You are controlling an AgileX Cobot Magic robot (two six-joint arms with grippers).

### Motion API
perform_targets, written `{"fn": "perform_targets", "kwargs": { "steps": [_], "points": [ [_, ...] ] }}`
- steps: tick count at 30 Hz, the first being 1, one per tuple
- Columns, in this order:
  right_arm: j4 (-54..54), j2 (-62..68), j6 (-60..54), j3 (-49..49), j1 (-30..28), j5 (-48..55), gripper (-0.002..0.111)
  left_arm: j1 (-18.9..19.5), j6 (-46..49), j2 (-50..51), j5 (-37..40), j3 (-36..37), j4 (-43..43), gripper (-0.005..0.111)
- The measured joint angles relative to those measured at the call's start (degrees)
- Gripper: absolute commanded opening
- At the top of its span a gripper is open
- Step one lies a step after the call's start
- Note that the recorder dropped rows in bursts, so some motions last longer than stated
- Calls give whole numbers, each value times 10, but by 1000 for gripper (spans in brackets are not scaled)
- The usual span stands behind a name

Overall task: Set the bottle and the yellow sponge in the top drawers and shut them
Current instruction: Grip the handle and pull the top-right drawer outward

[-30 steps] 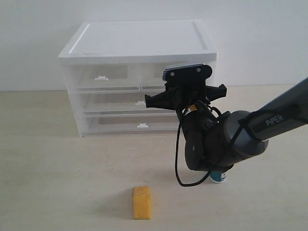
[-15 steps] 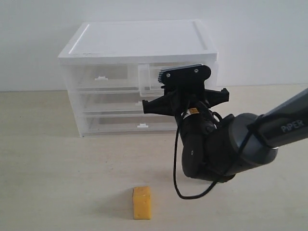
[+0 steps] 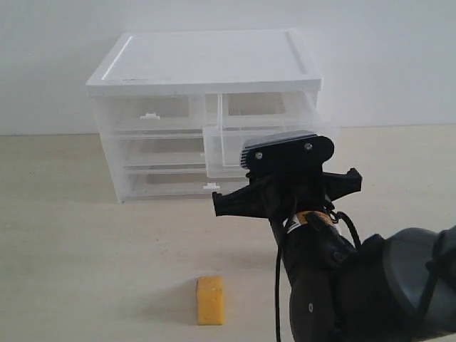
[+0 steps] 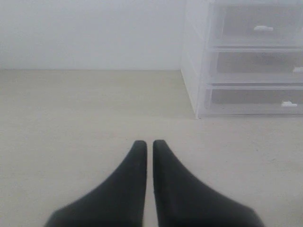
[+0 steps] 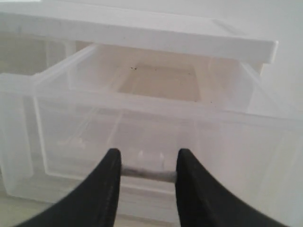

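**Right top drawer open, nothing loaded yet**

The yellow sponge [image 3: 209,300] lies on the table [image 3: 71,249], well in front of the cabinet [image 3: 206,60]. The bottle shows in no view. The right top drawer [image 3: 246,146] stands pulled out and looks empty; the left top drawer [image 3: 146,114] is shut. The right gripper [image 5: 144,172] is part-spread and appears to pinch the tab handle [image 5: 147,175]. The left gripper [image 4: 147,146] is pressed together, empty. Remaining: both loads, left drawer, both closes.

Light: soft, even brightness is washing the table [image 3: 85,235].
Shadows: a faint one is trailing the yellow sponge [image 3: 209,300].
Focus: right end effector [image 5: 148,155] is blurring; top right drawer [image 5: 142,120] beyond is hazing.
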Motion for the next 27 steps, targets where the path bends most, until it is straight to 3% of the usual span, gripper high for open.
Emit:
{"fn": "perform_targets", "kwargs": {
  "steps": [4,6,8,9,11,17,22,27],
  "points": [
    [22,-1,0,23,15,-4,1,0,0,0,0,0,0,4],
    [22,-1,17,34,15,-5,14,0,0,0,0,0,0,4],
    [20,-1,25,34,15,-5,36,0,0,0,0,0,0,4],
    [19,-1,30,34,15,-5,61,0,0,0,0,0,0,4],
    [16,-1,37,36,18,11,78,0,0,0,0,0,0,4],
    [18,-10,41,37,19,70,67,0,0,0,0,0,0,4],
    [42,-56,15,38,20,145,66,0,0,0,0,0,0,4],
    [120,-114,-84,38,20,257,66,0,0,0,0,0,0,4]
  ]
}}
